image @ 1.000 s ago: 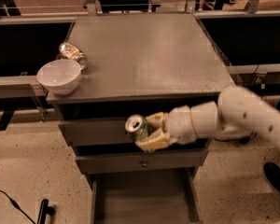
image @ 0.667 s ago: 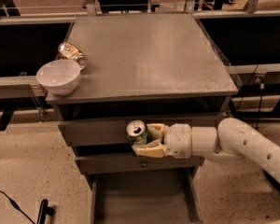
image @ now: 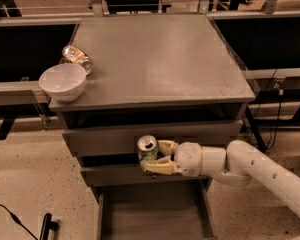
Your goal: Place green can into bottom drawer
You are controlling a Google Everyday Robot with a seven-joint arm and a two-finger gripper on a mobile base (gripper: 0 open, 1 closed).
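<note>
As the white arm [image: 250, 166] stretches in low from the right, its gripper [image: 154, 157] clasps the green can [image: 148, 147] upright, directly above the open bottom drawer [image: 152, 216]. Can and gripper slightly lower than a moment ago.

we see green can [image: 148, 149]: small, mottled green label, silver pull-tab top facing up, upright | clamped in pincer [image: 152, 157], held in front of the cabinet face | bottom drawer [image: 150, 211]: open, flat grey floor, below the can | can not in drawer yet
</note>
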